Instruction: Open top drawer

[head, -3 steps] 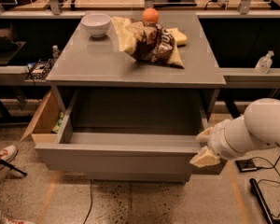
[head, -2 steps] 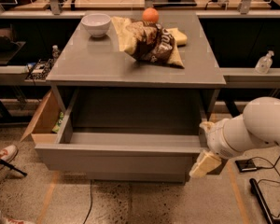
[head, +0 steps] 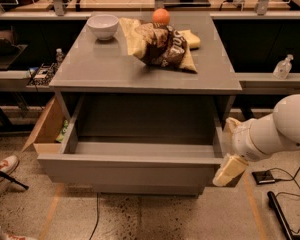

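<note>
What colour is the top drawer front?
Top drawer matte grey, camera view; gripper at its right end.

Warm, yellowish light is thrown down from above. The grey tabletop (head: 115, 69) is lit well, and a faint shine is seen on it. The inside of the top drawer (head: 130, 171) is left in shadow. The gripper (head: 225, 151), at the drawer's right front corner, is lit pale yellow.

Tool (head: 225, 151): has slipped a little to the right, still at the right-hand corner of the top drawer (head: 125, 171) front where it sat a second ago.
Fingers (head: 230, 168): spread wider than before, one above the front panel's edge, one below.
Arm (head: 290, 121): white elbow slightly higher, further right.
</note>
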